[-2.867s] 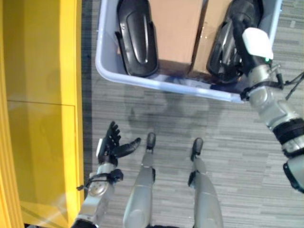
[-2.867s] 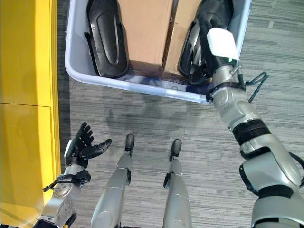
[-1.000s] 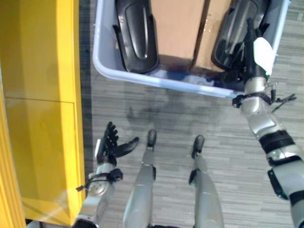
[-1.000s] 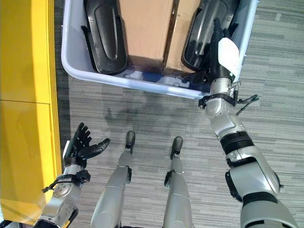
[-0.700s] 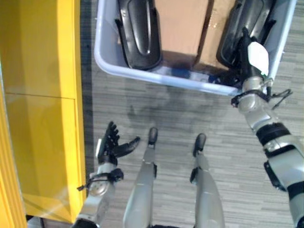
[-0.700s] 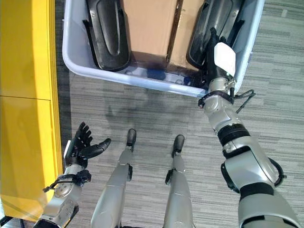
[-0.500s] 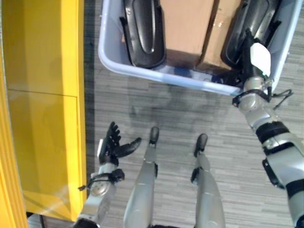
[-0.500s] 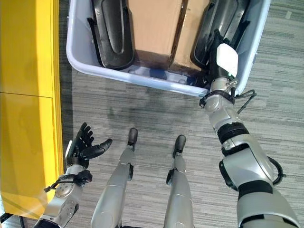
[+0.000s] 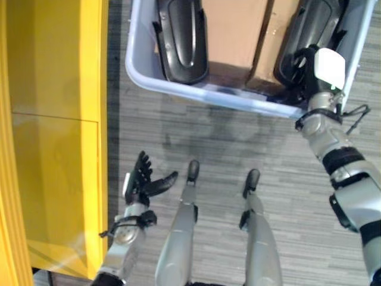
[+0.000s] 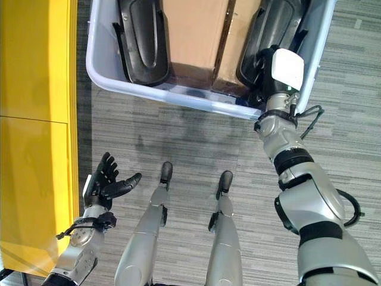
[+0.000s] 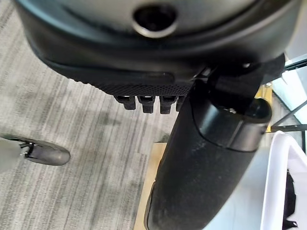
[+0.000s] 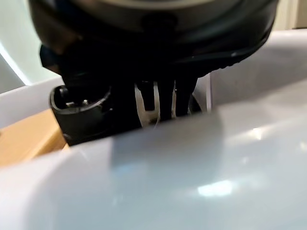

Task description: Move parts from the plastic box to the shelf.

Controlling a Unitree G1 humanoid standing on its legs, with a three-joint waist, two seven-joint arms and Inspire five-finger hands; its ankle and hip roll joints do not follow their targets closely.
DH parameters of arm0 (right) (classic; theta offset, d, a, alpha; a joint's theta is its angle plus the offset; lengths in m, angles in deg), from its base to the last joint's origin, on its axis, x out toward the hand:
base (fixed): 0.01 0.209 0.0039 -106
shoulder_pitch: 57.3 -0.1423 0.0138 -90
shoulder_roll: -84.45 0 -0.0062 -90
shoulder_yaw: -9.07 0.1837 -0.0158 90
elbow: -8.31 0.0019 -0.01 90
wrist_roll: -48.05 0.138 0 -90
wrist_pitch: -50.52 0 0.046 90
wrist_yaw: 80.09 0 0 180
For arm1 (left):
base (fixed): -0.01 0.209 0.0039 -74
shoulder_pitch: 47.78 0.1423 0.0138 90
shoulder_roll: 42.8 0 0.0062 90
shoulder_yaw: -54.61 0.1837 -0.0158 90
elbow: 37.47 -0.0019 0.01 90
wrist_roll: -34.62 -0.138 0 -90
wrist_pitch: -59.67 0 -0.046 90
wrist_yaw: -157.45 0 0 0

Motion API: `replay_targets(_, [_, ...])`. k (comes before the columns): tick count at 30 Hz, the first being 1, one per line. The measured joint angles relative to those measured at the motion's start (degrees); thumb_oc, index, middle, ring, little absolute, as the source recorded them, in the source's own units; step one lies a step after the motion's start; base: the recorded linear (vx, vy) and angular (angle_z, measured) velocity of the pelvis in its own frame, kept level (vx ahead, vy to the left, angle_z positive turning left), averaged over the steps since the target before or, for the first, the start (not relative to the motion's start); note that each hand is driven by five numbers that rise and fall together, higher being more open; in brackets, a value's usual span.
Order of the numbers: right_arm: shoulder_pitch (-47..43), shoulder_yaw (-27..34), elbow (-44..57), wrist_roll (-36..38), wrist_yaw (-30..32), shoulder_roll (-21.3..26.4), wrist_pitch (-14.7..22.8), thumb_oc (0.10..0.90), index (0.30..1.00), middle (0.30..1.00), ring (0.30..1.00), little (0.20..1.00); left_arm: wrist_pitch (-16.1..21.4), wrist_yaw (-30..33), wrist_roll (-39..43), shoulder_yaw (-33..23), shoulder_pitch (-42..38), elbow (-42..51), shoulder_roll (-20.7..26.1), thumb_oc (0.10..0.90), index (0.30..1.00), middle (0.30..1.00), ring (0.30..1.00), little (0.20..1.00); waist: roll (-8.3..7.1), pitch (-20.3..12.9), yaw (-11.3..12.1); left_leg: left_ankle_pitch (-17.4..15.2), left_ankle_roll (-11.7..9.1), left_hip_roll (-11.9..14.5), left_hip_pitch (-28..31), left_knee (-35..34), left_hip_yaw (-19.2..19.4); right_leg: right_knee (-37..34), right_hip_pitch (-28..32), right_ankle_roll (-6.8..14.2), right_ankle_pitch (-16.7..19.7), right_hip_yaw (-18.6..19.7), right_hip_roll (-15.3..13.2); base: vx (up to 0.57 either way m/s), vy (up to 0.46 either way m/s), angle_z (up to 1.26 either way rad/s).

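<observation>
So right hand (image 10: 275, 70) reaches into the plastic box (image 10: 98, 71) at 1 o'clock, by a black part (image 10: 271, 27); can't tell its fingers. Left hand (image 10: 106, 183) hangs spread wide at 8 o'clock.

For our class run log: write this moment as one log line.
right hand: inside plastic box, at right-side black part, grip unclear | left hand: open, idle | shelf: nothing placed

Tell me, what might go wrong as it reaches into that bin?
The right hand sits down in the plastic box's near corner against a black part, so lifting could snag the part on the rim. The part is wedged beside a cardboard box and may drag. The left hand hangs open, offering no support.
</observation>
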Motion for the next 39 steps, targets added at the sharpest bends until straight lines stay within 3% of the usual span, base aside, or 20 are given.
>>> replay_targets(7, [3.59,0.27,4.55,-3.4,-0.63,1.02,-1.7,0.4,0.3,0.3,0.3,0.3,-0.11,0.02,-0.01,-0.03,-0.02,-0.32,-0.1,0.9,1.0,1.0,1.0,1.0,-0.01,0.0,0.13,-0.14,0.01,-0.04,1.53,0.76,-0.49,0.27,2.0,-0.07,-0.06,-0.2,0.05,0.0,0.001,0.01])
replay_targets(22, [16.18,3.38,16.64,-5.86,-4.29,2.8,-2.7,0.4,0.3,0.3,0.3,0.3,-1.31,-0.11,-0.17,-1.32,1.16,-0.94,-0.04,0.9,1.0,1.0,1.0,1.0,-0.53,-0.04,-0.98,-1.64,0.31,0.0,9.87,0.55,-1.01,-4.2,13.0,0.3,0.73,-1.57,0.14,0.0,0.0,0.02])
replay_targets(27, [21.63,4.7,23.25,-6.63,-6.04,3.78,-2.52,0.4,0.3,0.3,0.3,0.3,-1.47,-0.19,-0.44,-3.54,2.41,-0.91,0.27,0.9,1.0,1.0,1.0,1.0,-2.23,-0.42,-1.82,-2.22,0.26,0.11,13.03,-0.18,-0.85,-5.9,16.43,0.3,0.73,-1.6,0.32,0.01,-0.003,-0.03])
replay_targets(31, [23.1,5.45,24.35,-6.95,-7.34,4.8,-2.44,0.4,0.3,0.3,0.3,0.3,-2.34,-0.93,-0.5,-4.58,2.62,-0.87,0.27,0.9,1.0,1.0,1.0,1.0,-2.59,-0.51,-2.06,-2.65,0.57,0.1,14.15,-0.19,-0.88,-6.34,17.81,0.29,0.74,-1.62,0.35,0.02,0.001,0.0])
replay_targets(39, [26.79,6.72,36.84,-11.69,-10.75,11.07,-1.29,0.4,0.3,0.3,0.3,0.3,-3.96,-2.74,-0.61,-9.11,6.11,-0.83,0.64,0.9,1.0,1.0,1.0,1.0,-4.59,-1.91,-3.14,-4.03,0.61,0.21,19.77,-0.72,-0.86,-9.03,24.46,0.21,0.91,-1.77,0.53,0.05,-0.001,0.01])
